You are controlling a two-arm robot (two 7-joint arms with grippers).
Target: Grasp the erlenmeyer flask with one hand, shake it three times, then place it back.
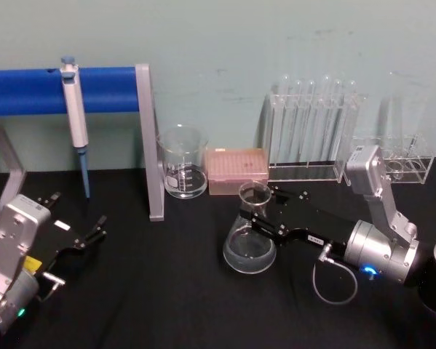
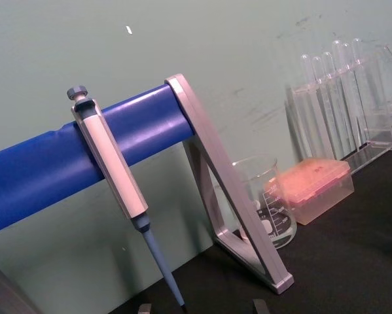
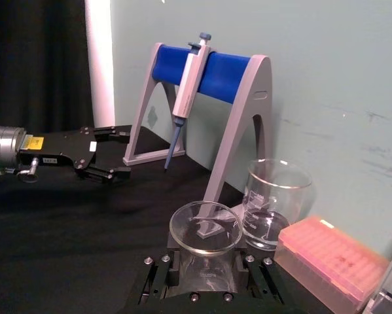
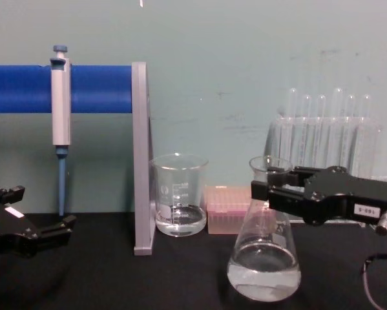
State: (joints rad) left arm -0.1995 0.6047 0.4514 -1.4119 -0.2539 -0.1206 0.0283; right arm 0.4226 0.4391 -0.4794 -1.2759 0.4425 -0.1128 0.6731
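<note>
At the table's (image 1: 167, 291) left edge the left gripper (image 1: 78, 214) rests low, its two fingers spread wide with nothing between them. Behind it a pipette (image 1: 73, 109) hangs on a blue stand (image 1: 28, 90), and next to the stand's grey leg are a glass beaker (image 1: 183, 171) and a pink box (image 1: 236, 171). Just in front of the box the erlenmeyer flask (image 1: 249, 243) stands upright on the black table, holding a little clear liquid. The right gripper (image 1: 260, 203) reaches in from the right, its fingers pressed to both sides of the flask's neck just under the rim. A rack of test tubes (image 1: 312, 134) stands behind.
</note>
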